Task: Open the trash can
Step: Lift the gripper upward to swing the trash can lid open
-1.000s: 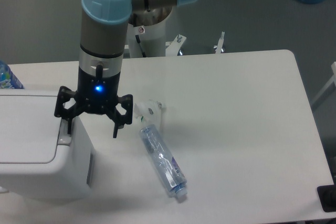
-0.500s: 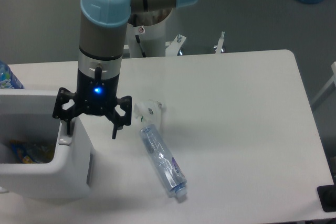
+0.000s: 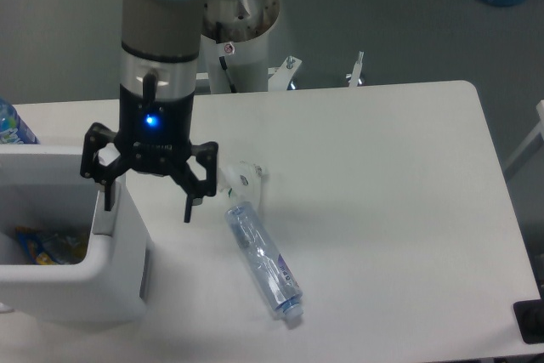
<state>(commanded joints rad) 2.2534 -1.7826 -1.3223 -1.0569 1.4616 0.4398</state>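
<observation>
The white trash can stands at the table's left edge. Its lid is up and out of sight, and the inside shows with some colourful rubbish at the bottom. The grey push tab sits on the can's right rim. My gripper hangs open and empty over that rim. Its left finger is just above the tab and its right finger is beyond the can's side, over the table.
A clear plastic bottle lies on the table right of the can. A small white object lies just behind it. A blue bottle stands behind the can at the left edge.
One second ago the flat white lid covered the can. It has since opened, showing the inside. My gripper has risen slightly above the tab.
</observation>
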